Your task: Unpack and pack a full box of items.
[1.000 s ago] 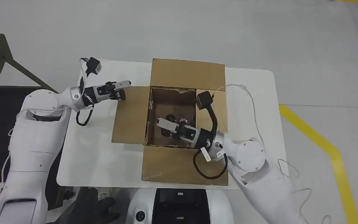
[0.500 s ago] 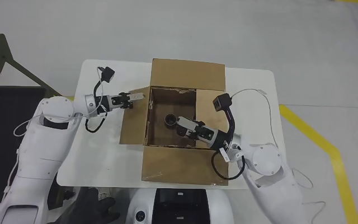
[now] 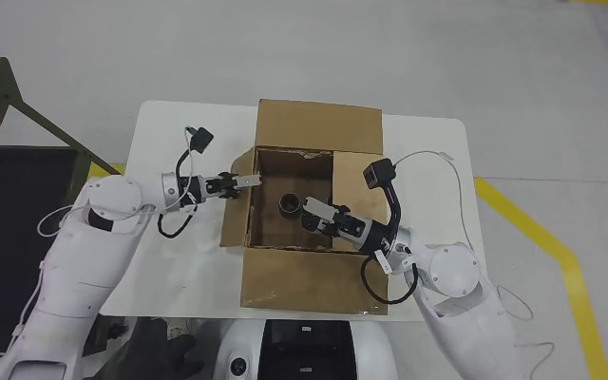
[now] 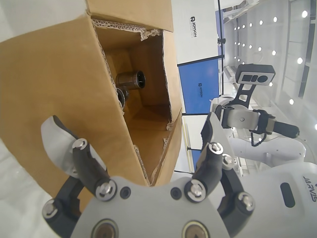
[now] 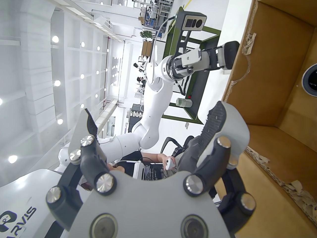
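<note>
The left flap (image 3: 235, 211) of the box (image 3: 318, 125) has swung down. A second ago it stuck out from the box's rim, above the table (image 3: 166, 123), left of the opening. Now it hangs steeply down outside the box, a narrow strip along the opening's left edge in the top view. The left gripper (image 3: 249, 178) has come in from the upper left to the flap's upper end, at the box's left rim. In the left wrist view its jaws stand apart with the flap's edge between them, not clamped. Whether a finger (image 4: 62, 144) touches the flap I cannot tell. The right gripper (image 3: 309, 216) has drawn back from the middle of the opening to its right half, jaws apart with nothing between them. Where it was, a metal cylinder (image 3: 290, 202) now stands bare on the box floor at the centre of the opening, just left of that gripper's tips and apart from them. The left wrist view shows a second dark part (image 4: 123, 94) just beside the cylinder, half hidden by the flap's edge. I judge that the item is packed, the right arm is clearing out and the left arm is pushing the left flap down and outward. The other flaps lie open, so closing has not started. The right gripper over the opening could foul a flap folding down.
</note>
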Controlling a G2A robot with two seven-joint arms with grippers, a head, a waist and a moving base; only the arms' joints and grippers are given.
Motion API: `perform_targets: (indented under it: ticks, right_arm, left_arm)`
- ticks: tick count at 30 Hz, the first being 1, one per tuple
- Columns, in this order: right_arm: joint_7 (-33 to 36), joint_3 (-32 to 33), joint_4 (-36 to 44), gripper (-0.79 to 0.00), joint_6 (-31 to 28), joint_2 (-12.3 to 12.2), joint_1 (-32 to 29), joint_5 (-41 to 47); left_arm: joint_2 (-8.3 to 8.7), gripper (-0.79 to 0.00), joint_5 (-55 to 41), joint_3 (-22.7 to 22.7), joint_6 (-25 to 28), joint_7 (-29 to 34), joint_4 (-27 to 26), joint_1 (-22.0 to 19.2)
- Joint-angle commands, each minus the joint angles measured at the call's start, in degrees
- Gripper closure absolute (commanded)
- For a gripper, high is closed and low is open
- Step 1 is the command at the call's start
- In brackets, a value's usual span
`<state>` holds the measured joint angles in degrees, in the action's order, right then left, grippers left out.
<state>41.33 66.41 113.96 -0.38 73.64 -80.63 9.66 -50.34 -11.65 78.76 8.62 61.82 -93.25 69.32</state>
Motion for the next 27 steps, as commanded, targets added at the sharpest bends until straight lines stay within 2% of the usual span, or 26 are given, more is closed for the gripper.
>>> perform_targets:
  ticks: [1,7,19,27]
  right_arm:
    - [0.0,0.0,0.0,-0.785,0.0,0.0,0.0,0.0]
    - [0.0,0.0,0.0,-0.785,0.0,0.0,0.0,0.0]
    - [0.0,0.0,0.0,-0.785,0.0,0.0,0.0,0.0]
    - [0.0,0.0,0.0,-0.785,0.0,0.0,0.0,0.0]
  left_arm:
    - [-0.02,-0.785,-0.06,-0.21,-0.27,-0.14,-0.47,0.21]
    - [0.03,-0.785,-1.01,-0.22,-1.18,0.66,-1.81,0.43]
    - [0.71,-0.785,-4.3,5.24,-1.61,0.98,-4.48,0.63]
    - [0.59,-0.785,-4.47,4.11,-3.51,0.27,-6.52,-1.27]
